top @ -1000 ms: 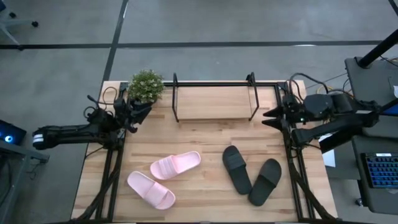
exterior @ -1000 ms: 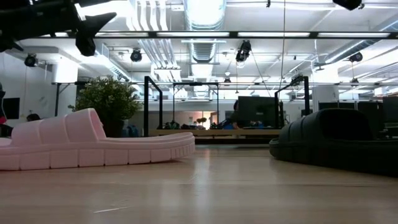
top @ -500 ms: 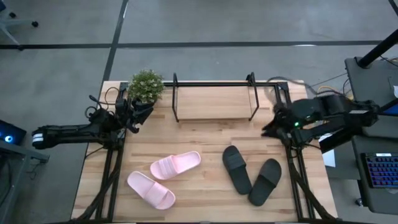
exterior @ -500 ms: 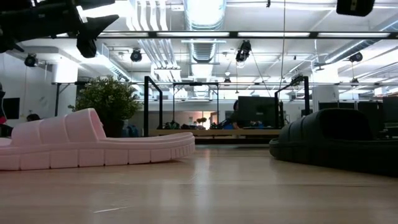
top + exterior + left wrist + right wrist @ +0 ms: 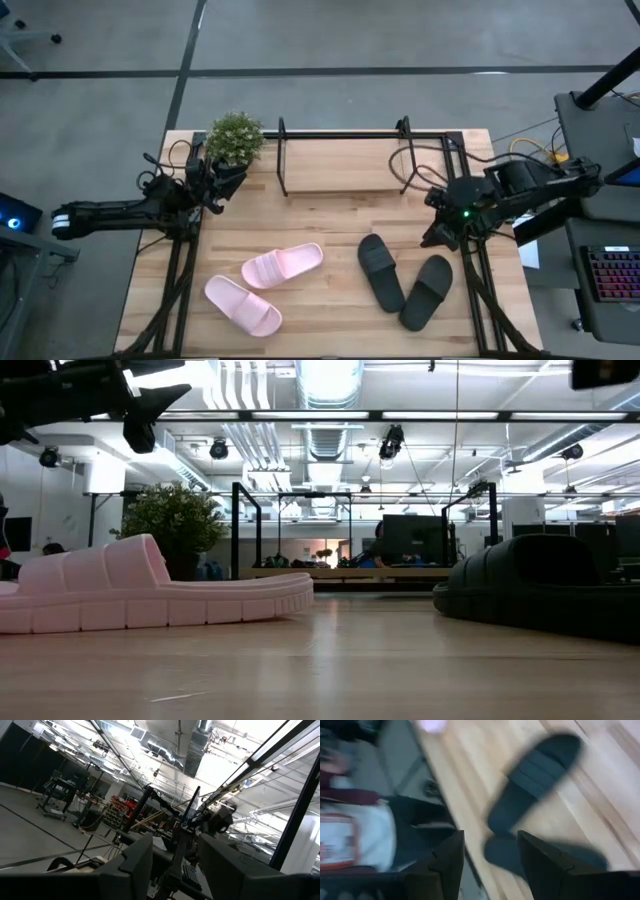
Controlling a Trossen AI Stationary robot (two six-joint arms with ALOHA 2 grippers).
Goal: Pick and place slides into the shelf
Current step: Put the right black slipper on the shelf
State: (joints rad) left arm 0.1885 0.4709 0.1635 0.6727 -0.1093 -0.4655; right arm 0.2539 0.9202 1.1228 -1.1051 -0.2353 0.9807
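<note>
Best to bring the right gripper [image 5: 432, 222] down over the nearer black slide [image 5: 382, 271], at five o'clock on the table [image 5: 330, 215], and pinch its wide strap. Fingers apart, holding nothing. Left gripper [image 5: 222, 180] waiting at nine o'clock, fingers apart too. Black pair flat, pink pair [image 5: 262, 287] at seven o'clock, shelf [image 5: 345, 165] at twelve.

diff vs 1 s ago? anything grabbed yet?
Only the right arm moved: its right claw swung from beside the shelf toward the front of the table, and now hangs open by the black slides, gripping nothing. The left claw is parked by the plant as before; the pink slides, black slides and shelf are unmoved.
</note>
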